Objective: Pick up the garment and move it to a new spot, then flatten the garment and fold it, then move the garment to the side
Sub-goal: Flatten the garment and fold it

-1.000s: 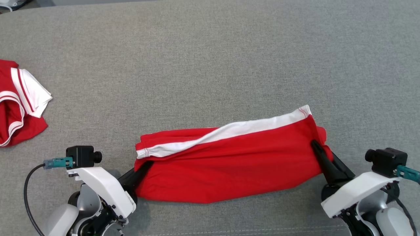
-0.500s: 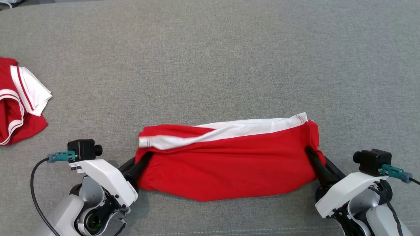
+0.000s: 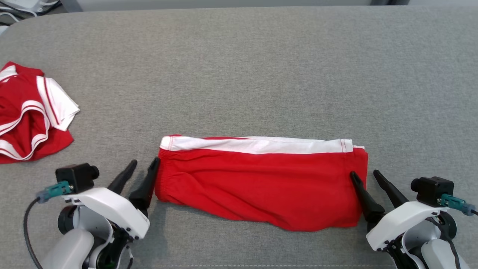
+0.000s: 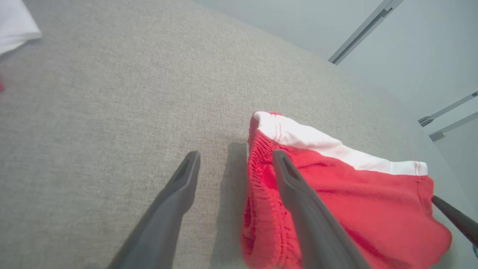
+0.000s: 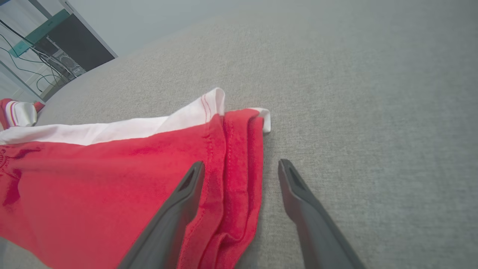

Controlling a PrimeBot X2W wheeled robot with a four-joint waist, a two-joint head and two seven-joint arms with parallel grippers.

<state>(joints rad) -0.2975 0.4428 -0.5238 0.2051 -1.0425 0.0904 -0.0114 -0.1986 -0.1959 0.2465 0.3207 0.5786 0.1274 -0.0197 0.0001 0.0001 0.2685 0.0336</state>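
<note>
Two dark-fingered pincers flank a red folded cloth garment with a white band (image 3: 261,183), which lies flat as one long strip on the grey fabric-covered worktop (image 3: 239,74). The strip sits in the near middle of the worktop, running left to right. Its white band runs along the far edge, and its near edge sags a little towards the right.

The left pincer (image 3: 144,161) is at the garment's left end with its fingers spread. In the left wrist view one finger reaches over the ribbed red edge and the other points over bare grey fabric just beside it. Nothing is pinched between them. Whether the inner finger actually rests on the cloth is hard to tell from these angles; it looks to be touching or very nearly so.

The right pincer (image 3: 363,173) is at the garment's right end, also spread. One finger lies over the red hem and the other over the worktop just past the edge, so the pincer straddles the hem without gripping it.

A second red garment with white stripes (image 3: 33,112) lies crumpled at the far left of the worktop, well apart from the folded one.
</note>
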